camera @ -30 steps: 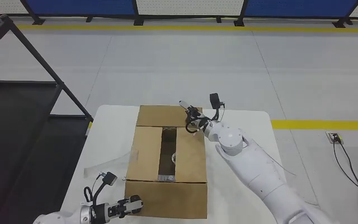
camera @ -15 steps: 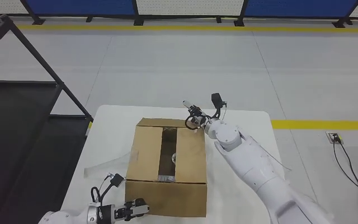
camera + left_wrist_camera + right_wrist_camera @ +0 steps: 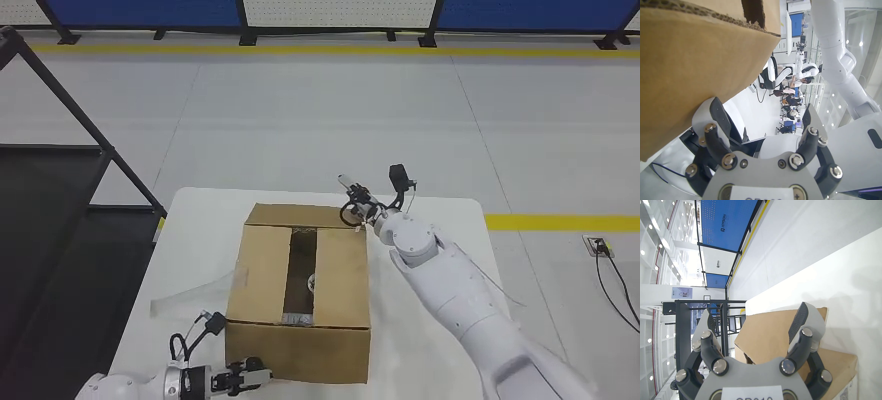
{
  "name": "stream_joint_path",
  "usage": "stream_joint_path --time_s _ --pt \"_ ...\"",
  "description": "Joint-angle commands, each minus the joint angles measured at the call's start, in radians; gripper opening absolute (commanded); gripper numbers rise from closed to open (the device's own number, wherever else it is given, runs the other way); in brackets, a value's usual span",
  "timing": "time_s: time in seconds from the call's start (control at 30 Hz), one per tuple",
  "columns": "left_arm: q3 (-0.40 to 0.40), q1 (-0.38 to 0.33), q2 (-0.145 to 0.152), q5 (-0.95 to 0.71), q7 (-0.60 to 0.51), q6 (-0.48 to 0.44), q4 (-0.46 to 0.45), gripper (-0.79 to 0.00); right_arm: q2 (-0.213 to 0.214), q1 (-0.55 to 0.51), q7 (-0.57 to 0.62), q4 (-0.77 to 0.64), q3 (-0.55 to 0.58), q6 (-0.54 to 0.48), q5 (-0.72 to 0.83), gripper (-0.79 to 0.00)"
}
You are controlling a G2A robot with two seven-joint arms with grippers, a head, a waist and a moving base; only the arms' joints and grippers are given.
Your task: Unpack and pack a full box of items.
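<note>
A brown cardboard box (image 3: 340,280) stands in the middle of the white table (image 3: 200,240). Its top flaps leave a dark gap (image 3: 300,265), and something small and pale shows inside. My right gripper (image 3: 350,190) hovers open just past the box's far right corner; in the right wrist view my right gripper (image 3: 755,317) holds nothing, with the far flap (image 3: 772,328) under it. My left gripper (image 3: 255,377) is open, low at the box's near left corner. In the left wrist view my left gripper (image 3: 762,113) is empty, one fingertip (image 3: 719,111) close against the box wall (image 3: 696,56).
A clear plastic sheet (image 3: 185,295) lies on the table left of the box. A black metal frame (image 3: 100,190) stands off the table's left side. Bare tabletop lies to the right of the box and along the far edge.
The far flap, lying flat outward a second ago, now shows narrower. My right gripper has drifted right and away from it. My left gripper has slid nearer, down along the box's front.
</note>
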Motion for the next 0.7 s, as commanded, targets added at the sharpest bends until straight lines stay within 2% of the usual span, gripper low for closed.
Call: stream_joint_path --time_s 0.0,0.1,0.37,0.5,0.67 --pt "-0.025 0.011 0.002 -0.021 0.019 -0.020 -0.015 0.000 0.002 -0.004 0.017 -0.004 0.010 -0.015 -0.003 0.000" --pt "-0.089 0.041 0.007 -0.071 0.065 -0.045 -0.052 0.000 0.008 -0.013 0.058 -0.016 0.032 -0.058 0.007 0.000" --pt "-0.262 0.145 0.009 -0.141 0.271 -0.061 -0.110 0.000 0.047 -0.046 0.299 -0.039 0.114 -0.280 0.043 0.000" --pt "-0.292 0.163 0.004 -0.197 0.381 -0.007 -0.099 0.000 0.075 -0.073 0.460 -0.067 0.173 -0.360 0.097 0.000" --pt "-0.315 0.123 0.004 -0.227 0.449 0.091 -0.113 0.000 0.113 -0.121 0.629 -0.122 0.246 -0.417 0.152 0.000"
